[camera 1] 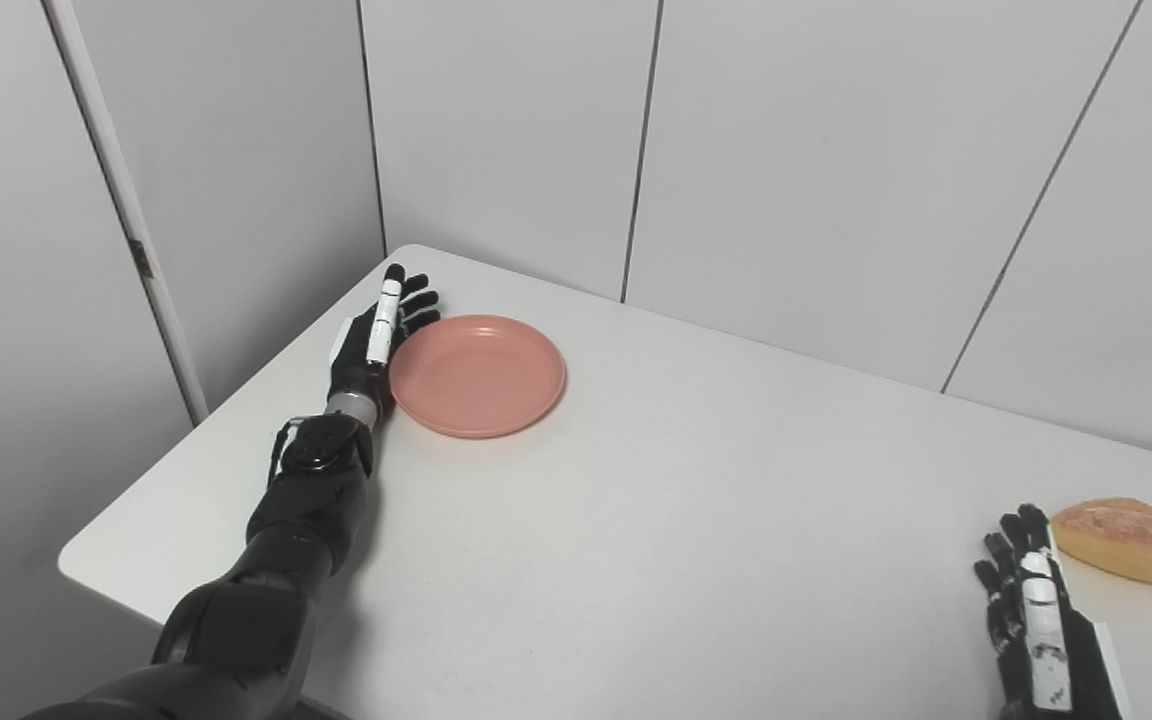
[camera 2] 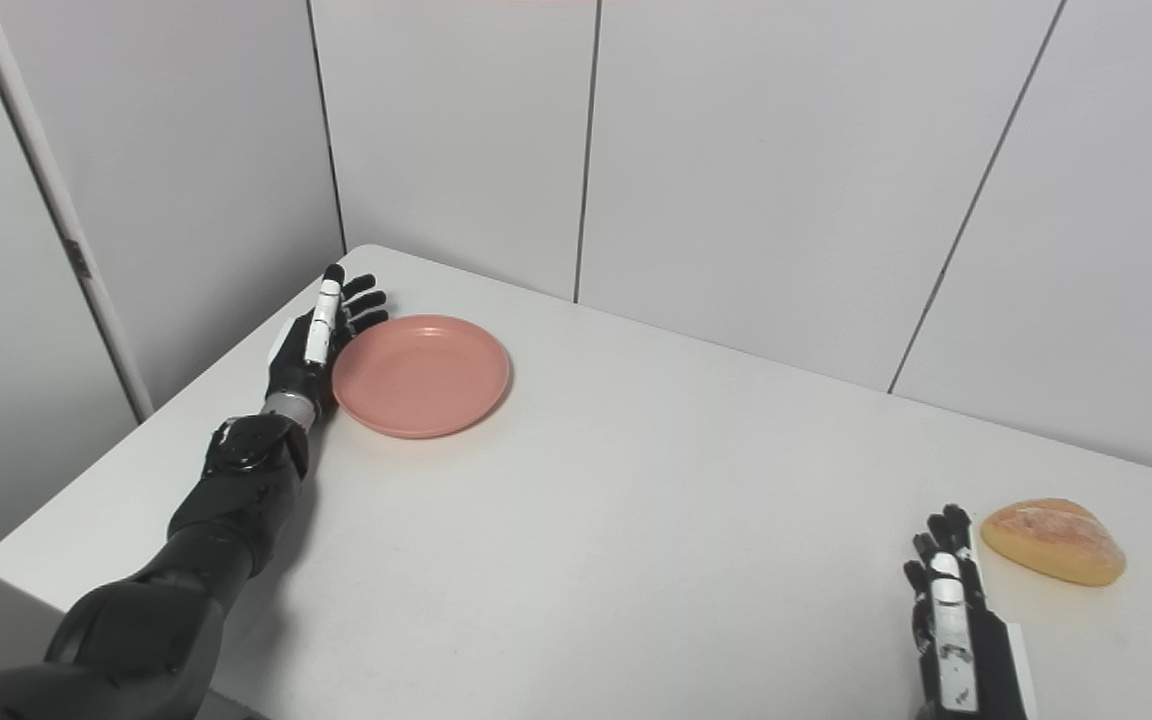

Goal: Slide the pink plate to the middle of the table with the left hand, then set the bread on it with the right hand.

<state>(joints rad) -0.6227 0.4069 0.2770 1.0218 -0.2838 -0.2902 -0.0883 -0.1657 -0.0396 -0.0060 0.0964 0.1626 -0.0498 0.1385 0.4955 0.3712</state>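
**Plate push: risks from this setup**

Right hand [camera 1: 1036,610] rests edge-on near the bench [camera 1: 696,520] front edge, fingers apart and empty, bread [camera 1: 1123,540] just beside its fingertips. Left hand [camera 1: 376,340], fingers straight and apart, sits edge-on against the pink plate [camera 1: 477,375] at the far left corner. Likely risks: an off-centre push spins the plate, or fingers ride over the low rim.

White table [camera 1: 696,520], set into a wall corner. On it: pink plate [camera 1: 477,375] near the far left corner; bread [camera 1: 1123,540] at the right side.
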